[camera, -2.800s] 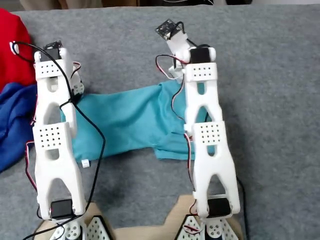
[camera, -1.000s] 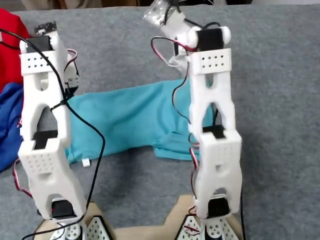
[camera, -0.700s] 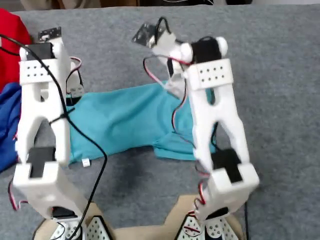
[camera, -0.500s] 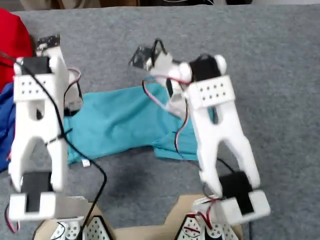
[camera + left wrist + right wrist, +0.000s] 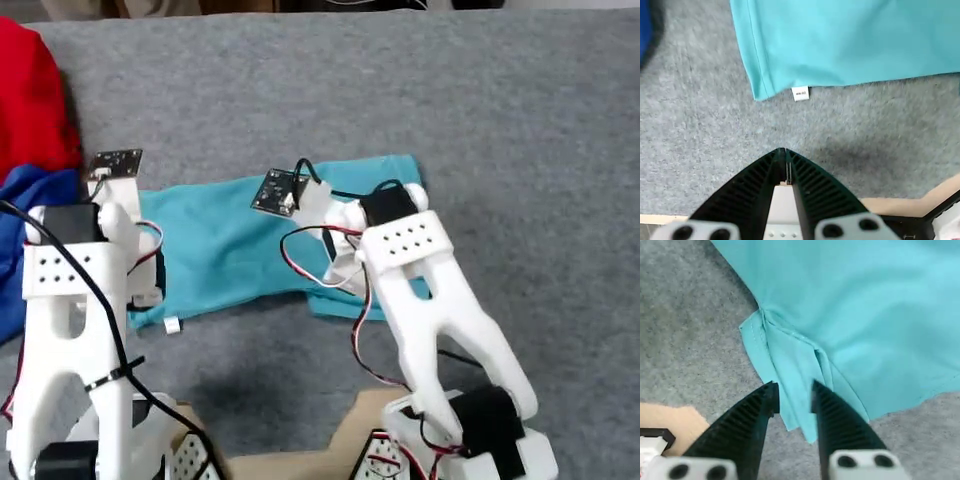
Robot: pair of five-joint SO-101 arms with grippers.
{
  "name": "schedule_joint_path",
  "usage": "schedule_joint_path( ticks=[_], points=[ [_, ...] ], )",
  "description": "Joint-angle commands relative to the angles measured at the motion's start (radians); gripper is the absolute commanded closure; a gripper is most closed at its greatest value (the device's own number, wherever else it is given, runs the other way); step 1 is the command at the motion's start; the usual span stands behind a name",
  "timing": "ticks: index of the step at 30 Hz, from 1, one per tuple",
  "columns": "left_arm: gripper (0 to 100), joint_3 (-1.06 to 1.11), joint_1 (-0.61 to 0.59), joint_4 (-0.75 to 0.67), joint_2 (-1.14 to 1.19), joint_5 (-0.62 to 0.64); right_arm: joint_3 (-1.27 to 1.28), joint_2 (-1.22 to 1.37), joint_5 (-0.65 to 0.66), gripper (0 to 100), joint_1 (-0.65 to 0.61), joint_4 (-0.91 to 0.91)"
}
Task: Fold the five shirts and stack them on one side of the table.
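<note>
A: Teal shirt [image 5: 230, 245] in the high view, spread wide across the middle of the grey table cover [image 5: 520, 150] and, by the look of it, only partly folded. Red shirt [image 5: 35, 100] and blue shirt [image 5: 20, 230] heaped at that picture's left edge.

B: Close enough to the teal hem to get dragged along in a wide sweep.

A: On to the left wrist view. Left gripper [image 5: 785, 155] with claws pressed together, holding nothing, over bare felt just short of the hem corner and its white tag [image 5: 800, 93].

B: Closed like that, more likely to shove the hem into a bunch than to catch it. Needs opening first.

A: Then the right wrist view. Right gripper [image 5: 792, 387] with claws a little apart, poised over the tucked sleeve [image 5: 790, 355], nothing pinched.

B: Narrow gap, and several layers there. Could catch only the top layer, or pinch sleeve and body together, and pull the fold crooked.
</note>
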Motion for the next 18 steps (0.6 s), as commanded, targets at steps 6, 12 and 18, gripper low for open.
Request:
schedule_joint_path(
  ticks=[6,12,18],
  points=[
    [98,0.097,0.008,-0.157,-0.027,-0.008,-0.019,0.131,-0.034,84.6,-0.005,-0.089],
    [98,0.181,0.009,-0.230,-0.027,-0.008,-0.120,0.266,-0.026,84.6,0.050,-0.091],
    [98,0.186,0.012,-0.229,-0.027,-0.008,-0.151,0.341,-0.003,90.7,0.074,-0.074]
  ],
)
